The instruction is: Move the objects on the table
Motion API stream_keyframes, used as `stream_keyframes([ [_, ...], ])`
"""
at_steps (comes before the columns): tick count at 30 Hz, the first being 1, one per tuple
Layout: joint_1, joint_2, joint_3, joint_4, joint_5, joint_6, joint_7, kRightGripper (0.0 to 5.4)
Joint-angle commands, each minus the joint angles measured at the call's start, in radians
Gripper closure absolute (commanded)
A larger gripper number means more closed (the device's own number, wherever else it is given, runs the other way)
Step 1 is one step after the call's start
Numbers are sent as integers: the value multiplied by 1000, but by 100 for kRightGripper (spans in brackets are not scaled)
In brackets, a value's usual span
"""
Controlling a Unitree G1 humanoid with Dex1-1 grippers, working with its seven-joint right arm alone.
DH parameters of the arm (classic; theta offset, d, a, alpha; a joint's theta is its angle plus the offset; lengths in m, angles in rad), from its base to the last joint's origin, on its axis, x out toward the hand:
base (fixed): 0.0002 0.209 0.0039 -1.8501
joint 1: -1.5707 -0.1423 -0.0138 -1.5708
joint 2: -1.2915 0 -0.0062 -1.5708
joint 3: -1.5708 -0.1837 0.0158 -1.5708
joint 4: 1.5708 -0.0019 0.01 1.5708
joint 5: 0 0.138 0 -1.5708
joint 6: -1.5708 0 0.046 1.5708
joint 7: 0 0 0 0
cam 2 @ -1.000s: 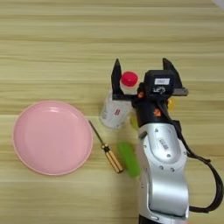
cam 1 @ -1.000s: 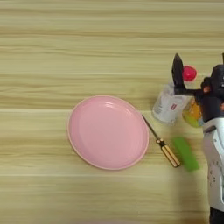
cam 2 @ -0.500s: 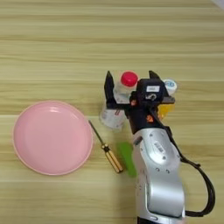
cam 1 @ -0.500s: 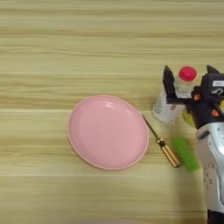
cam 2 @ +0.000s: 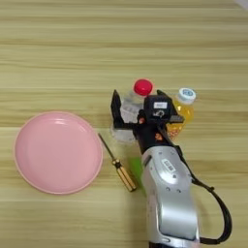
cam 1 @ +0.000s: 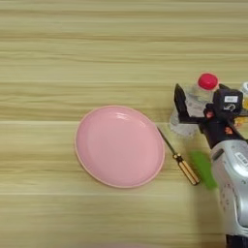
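Bottles are standing side by side near the table's [cam 2: 58, 58] right edge: the red-capped water bottle [cam 2: 130, 110] and the orange-juice bottle [cam 2: 182, 110]. The right gripper [cam 2: 138, 109] is spreading its fingers around the water bottle. A screwdriver [cam 2: 116, 162] and pink plate [cam 2: 55, 151] are lying leftward.

Silver rounded forearm [cam 2: 169, 193], small white label near wrist. Black wrist block, white sticker on top, orange-red accents. Black two-fingered tool [cam 2: 138, 109]. Black cable [cam 2: 220, 213] looping at right.
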Motion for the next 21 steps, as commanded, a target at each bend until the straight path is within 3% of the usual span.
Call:
stream_keyframes([
  [1,-29,-10,19,-17,-16,-46,-5,3],
  [21,-48,-29,-1,90,-23,-100,-10,3],
])
